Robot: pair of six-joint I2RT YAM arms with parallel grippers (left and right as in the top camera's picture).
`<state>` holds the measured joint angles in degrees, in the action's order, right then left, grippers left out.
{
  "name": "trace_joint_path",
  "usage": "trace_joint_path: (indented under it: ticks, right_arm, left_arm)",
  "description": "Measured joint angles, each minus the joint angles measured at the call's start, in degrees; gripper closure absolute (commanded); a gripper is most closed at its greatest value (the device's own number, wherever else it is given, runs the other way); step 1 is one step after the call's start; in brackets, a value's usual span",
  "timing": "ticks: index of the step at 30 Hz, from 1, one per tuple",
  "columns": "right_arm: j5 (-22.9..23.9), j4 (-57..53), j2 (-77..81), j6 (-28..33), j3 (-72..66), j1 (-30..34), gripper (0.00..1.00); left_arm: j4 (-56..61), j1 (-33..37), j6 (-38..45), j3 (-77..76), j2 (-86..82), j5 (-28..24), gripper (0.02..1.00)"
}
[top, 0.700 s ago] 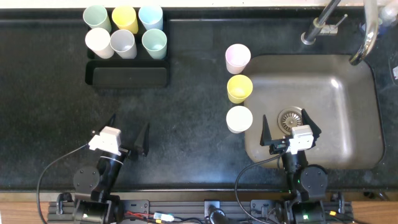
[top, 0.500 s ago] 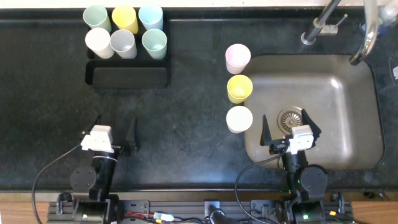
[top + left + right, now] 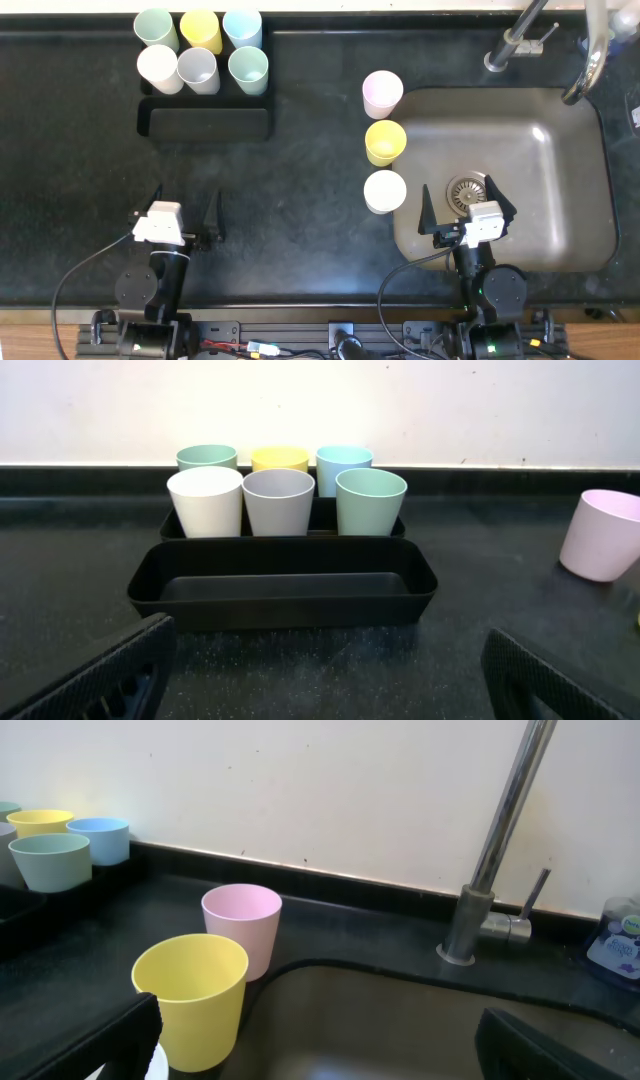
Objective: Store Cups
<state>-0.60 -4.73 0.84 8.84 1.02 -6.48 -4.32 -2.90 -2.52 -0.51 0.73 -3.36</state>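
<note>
Three loose cups stand in a line on the black counter by the sink's left rim: pink, yellow and white. At the back left, a black tray holds several pastel cups in its rear rows, and its front compartment is bare. My left gripper is open near the front edge, facing the tray, with nothing between its fingers. My right gripper is open over the sink's front, with the yellow cup and pink cup ahead of it.
The steel sink fills the right side, with its drain under my right gripper. A faucet rises behind the sink and a soap bottle stands beside it. Open black counter lies between tray and loose cups.
My left gripper swung from an angled heading to face straight toward the tray and shifted slightly left, then held still. The right arm and all cups stayed put.
</note>
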Motion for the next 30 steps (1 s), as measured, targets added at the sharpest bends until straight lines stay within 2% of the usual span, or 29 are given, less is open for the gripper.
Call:
trace_joint_path:
  ticks: [17, 30]
  right_arm:
    - [0.0, 0.0, 0.0, 0.0, 0.0, 0.0, 0.003]
    - [0.0, 0.0, 0.0, 0.0, 0.0, 0.0, 0.003]
  left_arm:
    - [0.0, 1.9, 0.0, 0.0, 0.0, 0.3, 0.018]
    - [-0.2, 2.2, 0.0, 0.0, 0.0, 2.8, 0.018]
